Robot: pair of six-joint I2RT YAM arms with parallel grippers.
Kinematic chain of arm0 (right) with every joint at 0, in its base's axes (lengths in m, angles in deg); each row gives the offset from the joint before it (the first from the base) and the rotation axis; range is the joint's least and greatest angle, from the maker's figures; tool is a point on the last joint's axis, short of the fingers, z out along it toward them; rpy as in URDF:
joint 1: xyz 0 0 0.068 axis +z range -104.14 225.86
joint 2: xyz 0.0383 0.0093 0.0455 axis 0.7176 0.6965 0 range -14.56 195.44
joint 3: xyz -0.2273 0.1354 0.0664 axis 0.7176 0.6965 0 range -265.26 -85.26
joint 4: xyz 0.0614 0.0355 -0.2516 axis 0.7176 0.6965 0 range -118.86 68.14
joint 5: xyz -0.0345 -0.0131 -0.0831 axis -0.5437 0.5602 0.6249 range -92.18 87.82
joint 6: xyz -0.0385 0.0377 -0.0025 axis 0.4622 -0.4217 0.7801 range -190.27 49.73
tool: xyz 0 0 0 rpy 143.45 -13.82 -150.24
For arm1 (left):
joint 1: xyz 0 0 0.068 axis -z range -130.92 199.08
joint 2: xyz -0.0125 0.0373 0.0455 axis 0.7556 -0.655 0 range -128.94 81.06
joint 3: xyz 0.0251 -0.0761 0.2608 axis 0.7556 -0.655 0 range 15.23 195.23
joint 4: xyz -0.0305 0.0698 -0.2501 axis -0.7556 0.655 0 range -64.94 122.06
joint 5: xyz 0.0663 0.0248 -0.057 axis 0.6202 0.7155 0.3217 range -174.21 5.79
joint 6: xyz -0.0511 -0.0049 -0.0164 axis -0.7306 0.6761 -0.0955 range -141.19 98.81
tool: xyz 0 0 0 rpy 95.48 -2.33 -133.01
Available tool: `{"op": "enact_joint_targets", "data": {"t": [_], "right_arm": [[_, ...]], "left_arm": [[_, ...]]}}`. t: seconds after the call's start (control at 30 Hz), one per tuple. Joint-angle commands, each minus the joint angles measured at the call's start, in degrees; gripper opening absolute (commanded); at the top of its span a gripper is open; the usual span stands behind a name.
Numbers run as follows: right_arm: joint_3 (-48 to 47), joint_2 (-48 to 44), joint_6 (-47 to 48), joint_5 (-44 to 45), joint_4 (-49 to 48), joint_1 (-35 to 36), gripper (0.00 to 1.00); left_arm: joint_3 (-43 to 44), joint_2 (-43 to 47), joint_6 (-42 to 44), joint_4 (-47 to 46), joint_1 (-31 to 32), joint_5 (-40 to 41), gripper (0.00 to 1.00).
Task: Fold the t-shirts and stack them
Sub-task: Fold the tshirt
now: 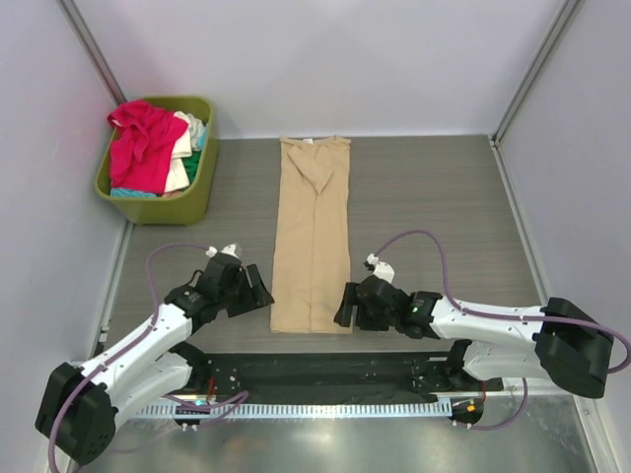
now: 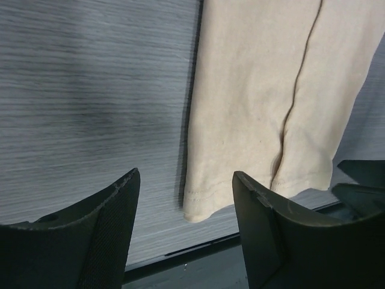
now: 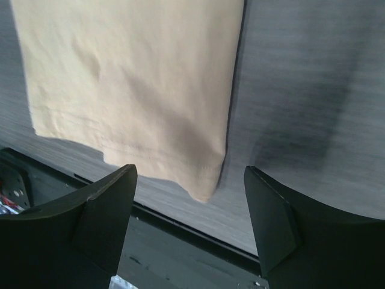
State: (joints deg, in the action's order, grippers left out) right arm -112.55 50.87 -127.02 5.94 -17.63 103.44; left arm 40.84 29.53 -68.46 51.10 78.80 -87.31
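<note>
Tan t-shirt (image 1: 313, 236), long narrow strip, collar away from arms.

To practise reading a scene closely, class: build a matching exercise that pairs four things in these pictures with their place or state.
1. folded tan cloth t-shirt
2. olive-green plastic basket
3. bright pink-red cloth shirt
4. right arm's black tool

A. far left of the table
B. heaped on top in the basket
C. open, at the tan shirt's near right corner
D. flat, a long strip mid-table

Pairs: 1-D, 2-A, 3-B, 4-C.
</note>
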Motion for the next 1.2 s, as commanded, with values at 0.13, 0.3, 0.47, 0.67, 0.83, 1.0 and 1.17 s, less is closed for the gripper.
{"op": "enact_joint_targets", "data": {"t": [0.13,0.3,0.47,0.67,0.83,1.0,1.17], "right_arm": [[2.94,2.51,-9.69,3.92,-0.85,6.22,0.64],[3.21,3.92,-10.22,3.83,-2.35,6.67,0.49],[3.73,3.92,-10.31,4.89,-2.26,6.67,0.38],[4.52,3.66,-10.05,4.8,-2.26,6.67,0.21],[4.52,2.43,-9.43,4.98,-1.47,6.67,0.03],[2.86,-0.56,-8.29,5.5,1.34,6.75,0.01],[-3.98,-3.9,-6.71,9.18,8.09,6.75,0.01]], "left_arm": [[-4.15,3.27,-4.68,-4.33,3.94,-1.56,0.6],[-7.06,4.24,-6.52,-7.14,6.23,-2.79,0.58],[-8.2,4.42,-7.23,-7.76,7.99,-2.89,0.56],[-9.43,3.63,-7.93,-11.17,8.43,-3.76,0.38],[-8.82,1.78,-8.19,-13.82,9.57,-4.03,0.1],[-5.66,1.96,-8.19,-11.55,11.42,-3.42,0.0],[5.14,4.33,-6.09,2.24,11.77,1.85,0.0]]}}
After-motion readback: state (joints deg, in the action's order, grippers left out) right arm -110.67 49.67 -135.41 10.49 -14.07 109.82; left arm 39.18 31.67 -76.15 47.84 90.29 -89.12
